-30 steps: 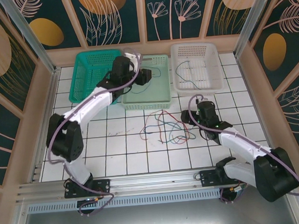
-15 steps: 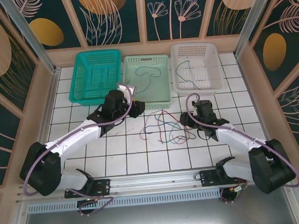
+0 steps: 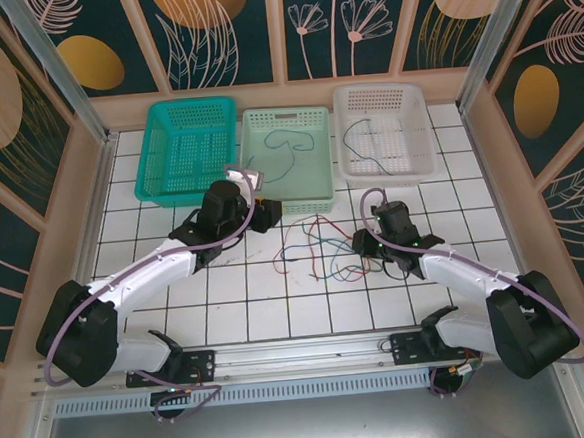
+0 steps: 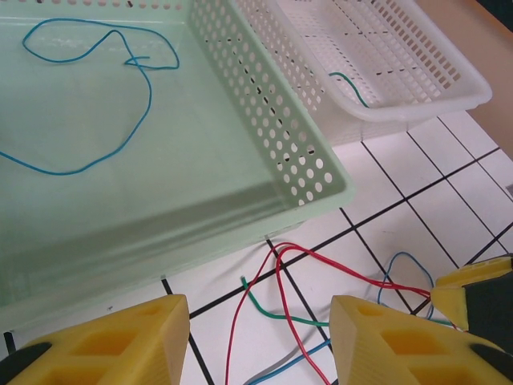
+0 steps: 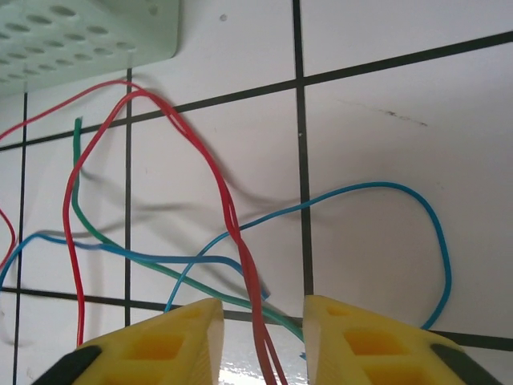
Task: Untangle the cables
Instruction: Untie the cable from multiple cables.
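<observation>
A tangle of red, blue and green cables (image 3: pixel 324 252) lies on the white tiles in front of the pale green basket (image 3: pixel 320 192). My left gripper (image 3: pixel 270 213) hovers at the tangle's upper left, open, with a red cable (image 4: pixel 282 273) and a green cable (image 4: pixel 272 311) on the tiles beyond its fingertips (image 4: pixel 260 321). My right gripper (image 3: pixel 362 242) is at the tangle's right side. Its jaws (image 5: pixel 263 321) stand apart with a doubled red cable (image 5: pixel 255 289) running between them, clear of both pads. A blue cable (image 5: pixel 377 192) loops to the right.
One blue cable (image 3: pixel 285 144) lies inside the pale green basket (image 4: pixel 304 152). A dark cable (image 3: pixel 368 154) lies in the white basket (image 3: pixel 421 130). A teal basket (image 3: pixel 189 146) stands at the back left. Wooden walls enclose the tiled table.
My left arm swung back from over the pale green basket to the tiles beside the tangle. My right gripper's jaws narrowed around the red cables.
</observation>
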### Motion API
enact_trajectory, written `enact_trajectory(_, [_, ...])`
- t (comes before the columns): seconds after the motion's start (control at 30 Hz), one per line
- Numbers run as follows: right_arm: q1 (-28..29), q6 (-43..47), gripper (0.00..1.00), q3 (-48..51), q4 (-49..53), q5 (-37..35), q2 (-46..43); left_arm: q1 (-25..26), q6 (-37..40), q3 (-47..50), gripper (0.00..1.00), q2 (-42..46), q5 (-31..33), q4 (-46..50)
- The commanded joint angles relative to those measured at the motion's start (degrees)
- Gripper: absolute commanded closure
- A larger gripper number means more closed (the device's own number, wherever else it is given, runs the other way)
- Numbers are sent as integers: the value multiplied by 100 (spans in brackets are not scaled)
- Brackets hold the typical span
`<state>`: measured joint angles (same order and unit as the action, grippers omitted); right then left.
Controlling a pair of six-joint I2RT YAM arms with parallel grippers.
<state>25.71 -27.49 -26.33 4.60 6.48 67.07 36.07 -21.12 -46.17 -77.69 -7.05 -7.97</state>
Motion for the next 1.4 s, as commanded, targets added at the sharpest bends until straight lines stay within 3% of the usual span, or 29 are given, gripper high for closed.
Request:
enact_trajectory(0.0, [30, -21, 69, 76, 123, -121, 11, 23, -76, 38, 50, 131, -12, -240])
enact_trajectory(0.47, [82, 28, 68, 64, 246, -230, 69, 24, -132, 67, 51, 114, -42, -323])
enact_trajectory(0.77, [103, -56, 91, 76, 175, -358, -31, 25, -146, 95, 51, 129, -25, -335])
enact_trajectory(0.93, [235, -57, 99, -10, 273, -460, -311, 27, -160, 108, 51, 117, -9, -332])
enact_trajectory(1.37, [1269, 960, 100, -496, 461, -991, -813, 64, -242, 91, 52, -125, -472, -578])
